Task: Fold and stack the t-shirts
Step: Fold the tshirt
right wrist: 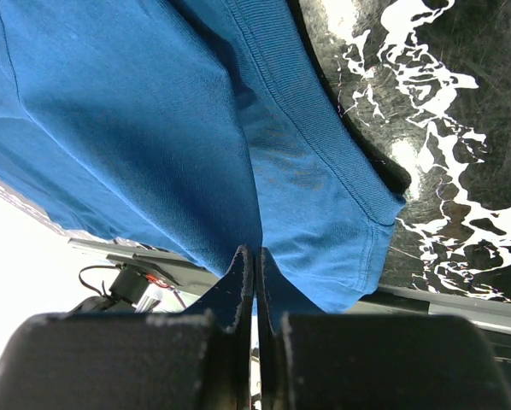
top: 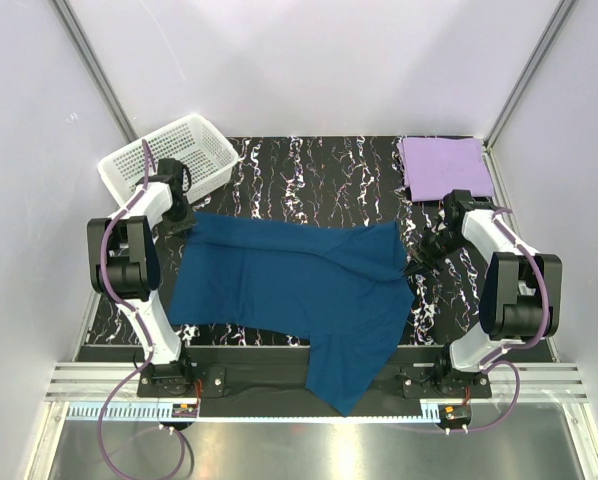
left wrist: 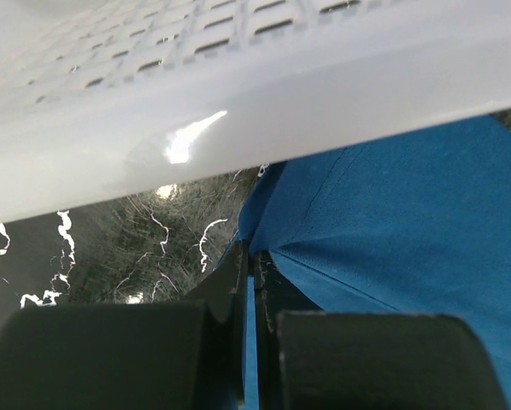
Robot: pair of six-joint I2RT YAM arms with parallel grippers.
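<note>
The dark teal-blue t-shirt lies spread across the black marbled table, one part hanging over the near edge. My left gripper is shut on its far left corner, close under the white basket. My right gripper is shut on the shirt's right edge near a sleeve; cloth runs between its fingers. The pale lavender t-shirt lies folded flat at the far right corner.
A white perforated basket stands at the far left, its rim just above my left gripper. White walls enclose the table on three sides. The arm bases and a metal rail run along the near edge.
</note>
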